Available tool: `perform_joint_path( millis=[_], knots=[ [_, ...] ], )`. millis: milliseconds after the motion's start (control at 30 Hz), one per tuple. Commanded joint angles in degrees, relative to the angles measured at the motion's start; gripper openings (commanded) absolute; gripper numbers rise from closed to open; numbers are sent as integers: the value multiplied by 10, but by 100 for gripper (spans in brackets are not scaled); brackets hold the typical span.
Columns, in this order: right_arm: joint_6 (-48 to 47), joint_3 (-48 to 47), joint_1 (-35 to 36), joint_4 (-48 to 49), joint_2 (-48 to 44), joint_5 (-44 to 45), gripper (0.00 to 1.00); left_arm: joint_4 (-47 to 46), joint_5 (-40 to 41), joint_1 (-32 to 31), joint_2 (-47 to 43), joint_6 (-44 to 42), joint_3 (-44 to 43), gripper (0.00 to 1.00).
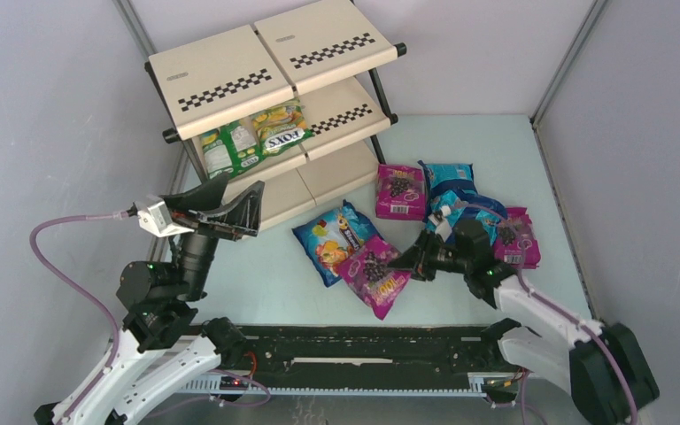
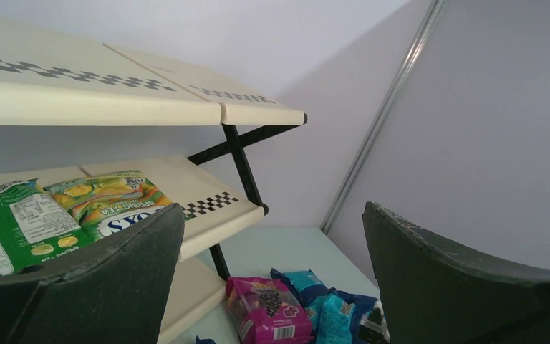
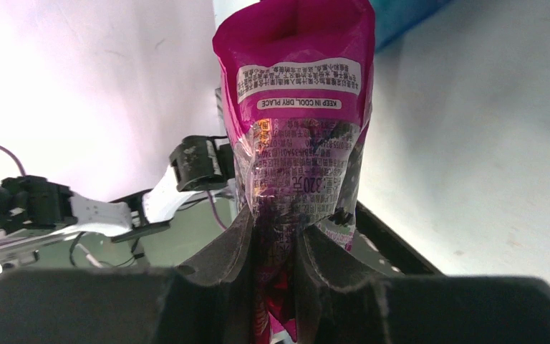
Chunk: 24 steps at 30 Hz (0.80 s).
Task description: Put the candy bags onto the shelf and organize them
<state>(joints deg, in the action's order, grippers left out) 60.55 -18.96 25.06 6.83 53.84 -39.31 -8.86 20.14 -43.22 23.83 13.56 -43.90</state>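
Right pincer: pressed together on one edge of a magenta bag. In the right wrist view the fingers clamp the crumpled film, and the bag stands out ahead of the fingertips with its printed back panel towards the camera. Whether the bag rests on the table or hangs just clear of it cannot be told from above.

Left pincer: spread wide and holding nothing; it sits just in front of the shelf, level with the lower tiers and pointing at them.

Positions relative to the left pincer:
- green bags: on the middle tier, ahead of the pincer and slightly to its left; there appear to be two, lying side by side and touching; in the left wrist view the left finger covers their near edges.
- top tier: above the pincer, nothing on it.

Positions relative to the right pincer:
- blue bag with fruit art: to the left, flat on the table, touching the held bag.
- second magenta bag: ahead, flat on the table.
- teal bags: ahead and to the right, just beside the second magenta bag, overlapping one another.
- third magenta bag: to the right, beside the wrist, partly hidden by the arm.
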Motion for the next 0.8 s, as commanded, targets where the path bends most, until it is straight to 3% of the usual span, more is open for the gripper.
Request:
perform_joint_path(
  millis=[0, 133, 267, 400, 767],
  knots=[
    [71, -130, 40, 165, 90, 5, 14, -13, -6, 2, -11, 5, 0, 100],
    [70, -233, 91, 221, 215, 92, 15, -13, -7, 2, -18, 7, -1, 100],
    [146, -280, 112, 395, 351, 139, 14, -13, -11, 2, -22, 13, -1, 100],
    [167, -346, 132, 467, 460, 184, 13, -13, -15, 2, -28, 20, -1, 100],
    [169, -506, 165, 504, 652, 240, 14, -16, -12, -16, -44, 18, -1, 100]
  ],
)
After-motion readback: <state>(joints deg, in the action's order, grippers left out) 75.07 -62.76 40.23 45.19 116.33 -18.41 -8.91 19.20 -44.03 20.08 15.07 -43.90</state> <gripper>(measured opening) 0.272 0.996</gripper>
